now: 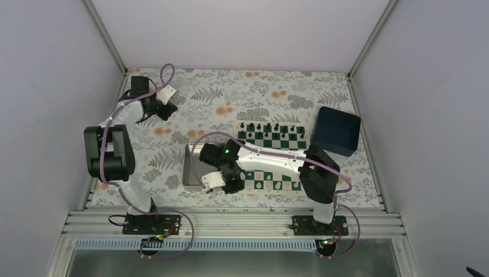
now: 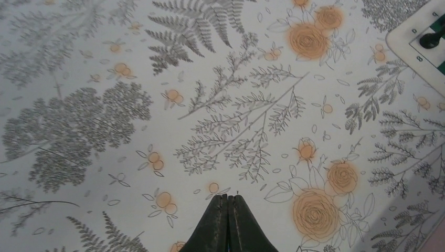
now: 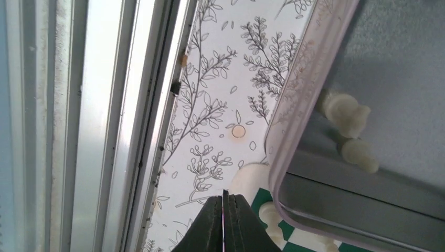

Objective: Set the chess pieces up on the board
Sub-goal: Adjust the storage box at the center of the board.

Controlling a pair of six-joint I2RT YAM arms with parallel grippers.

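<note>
The green and white board (image 1: 288, 141) lies right of centre. Several black chess pieces (image 1: 268, 127) stand along its far row; cream pieces (image 1: 278, 184) stand on its near rows. My right gripper (image 1: 229, 186) is shut and empty, low over the cloth by the board's near left corner (image 3: 252, 181), beside the tray. In the right wrist view its tips (image 3: 224, 198) point past cream pieces (image 3: 270, 212) on the board. My left gripper (image 1: 168, 111) is shut and empty at the far left, tips (image 2: 229, 197) over bare cloth. A black piece (image 2: 433, 38) shows on the board's corner (image 2: 406, 44).
A silver tray (image 1: 189, 167) sits left of the board; its rim (image 3: 294, 110) rises close to my right fingers, with two cream pieces (image 3: 346, 113) inside. A dark blue box (image 1: 337, 130) stands at the board's far right. The aluminium rail (image 3: 105, 126) runs along the near edge.
</note>
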